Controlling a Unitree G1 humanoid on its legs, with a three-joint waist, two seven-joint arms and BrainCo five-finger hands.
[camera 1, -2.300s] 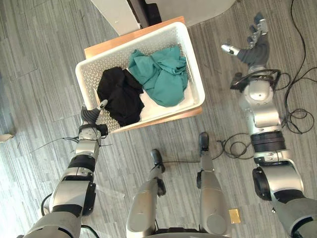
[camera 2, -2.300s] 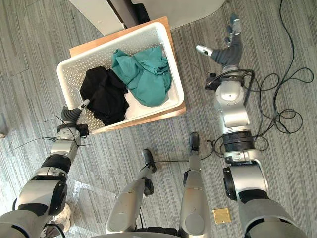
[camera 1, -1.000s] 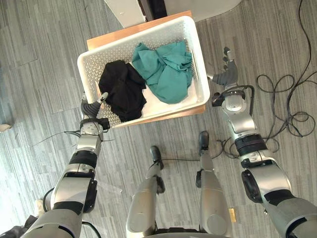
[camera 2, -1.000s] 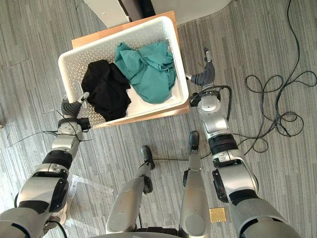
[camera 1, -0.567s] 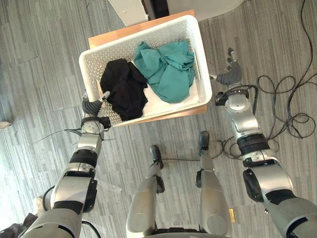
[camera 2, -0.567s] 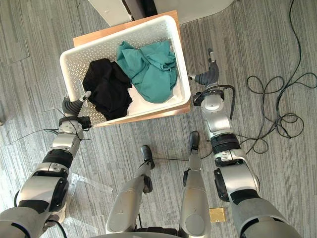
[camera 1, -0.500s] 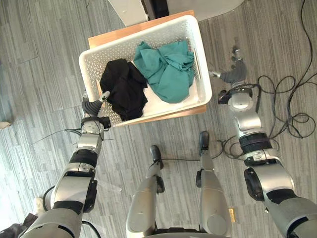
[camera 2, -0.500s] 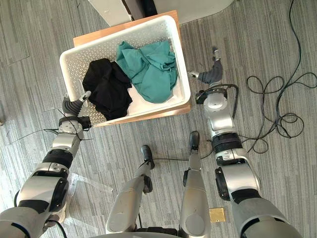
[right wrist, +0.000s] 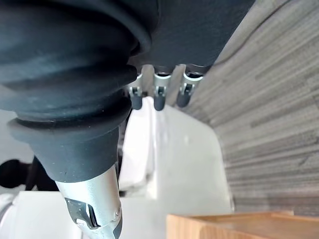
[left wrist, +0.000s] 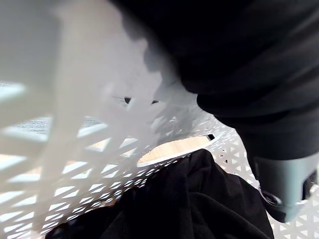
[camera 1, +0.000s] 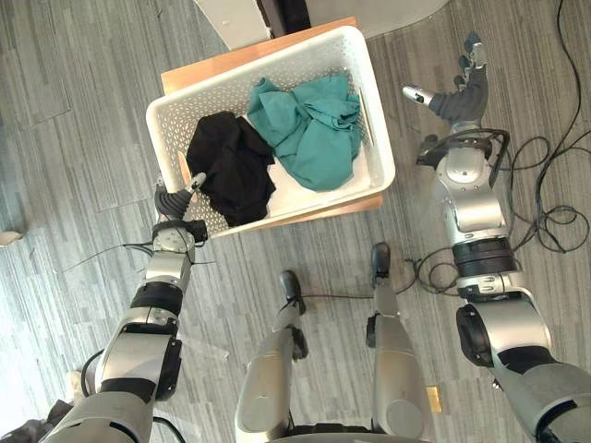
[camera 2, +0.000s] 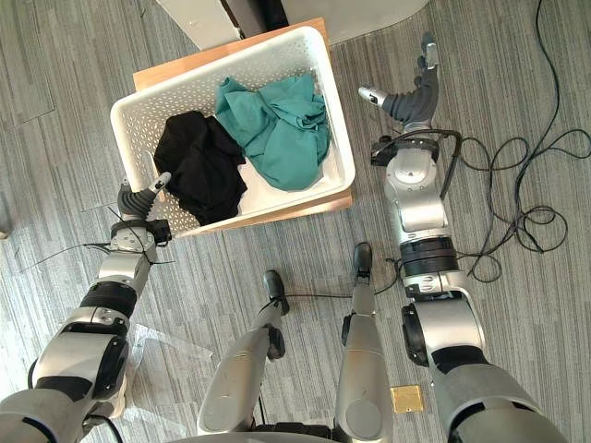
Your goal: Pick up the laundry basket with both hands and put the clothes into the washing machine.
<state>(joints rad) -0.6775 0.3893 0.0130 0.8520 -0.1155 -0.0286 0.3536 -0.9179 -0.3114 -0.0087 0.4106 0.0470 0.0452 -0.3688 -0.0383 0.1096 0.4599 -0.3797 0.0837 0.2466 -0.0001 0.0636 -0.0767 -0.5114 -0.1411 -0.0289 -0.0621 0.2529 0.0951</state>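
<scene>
A white perforated laundry basket (camera 1: 384, 138) stands on a low wooden platform (camera 1: 332, 210). Inside lie a teal garment (camera 1: 314, 129) and a black garment (camera 1: 226, 171), with the basket's bare white bottom under them. My left hand (camera 1: 171, 205) is at the basket's near left corner, its thumb (left wrist: 284, 189) reaching over the rim beside the black garment; the fingers are hidden behind the wall. To the right of the basket and clear of it, my right hand (camera 1: 459, 92) is raised over the floor, open, with its fingers (right wrist: 158, 97) straight.
A white cabinet or appliance (camera 1: 231, 23) with a dark gap stands just beyond the platform. Grey plank floor surrounds the basket. A small gold square (camera 1: 437, 399) lies on the floor at lower right, and a clear plastic sheet (camera 1: 199, 346) at lower left.
My right hand has drawn away from the basket's right rim, moving outward and farther off. The left hand and the basket have stayed where they were.
</scene>
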